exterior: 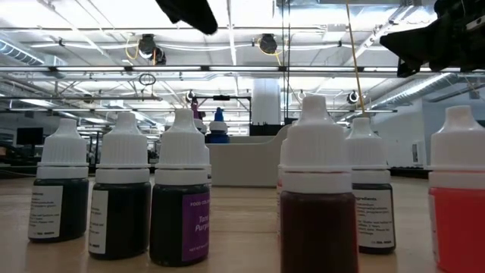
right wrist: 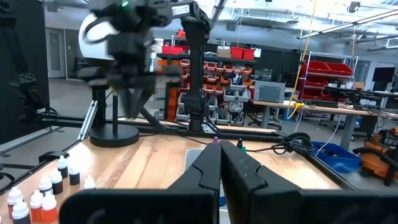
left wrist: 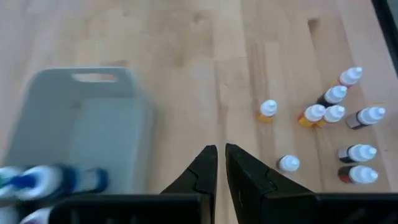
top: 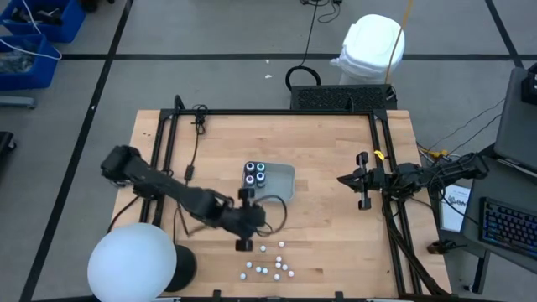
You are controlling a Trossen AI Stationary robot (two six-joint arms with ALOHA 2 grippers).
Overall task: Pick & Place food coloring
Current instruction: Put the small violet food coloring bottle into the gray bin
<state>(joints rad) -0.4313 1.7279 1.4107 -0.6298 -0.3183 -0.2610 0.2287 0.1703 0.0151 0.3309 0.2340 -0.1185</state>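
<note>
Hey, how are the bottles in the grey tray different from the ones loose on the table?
The bottles in the grey tray number four, packed tight in one corner; the loose bottles are more numerous and scattered apart on the bare wood nearer the table's front edge. From above the tray bottles show as dark rings with pale or teal centres, while the loose ones show as small white caps. Both groups are tiny dropper bottles, and neither gripper holds one.

wooden table (top: 336, 243), white lamp globe (top: 132, 262)
</note>
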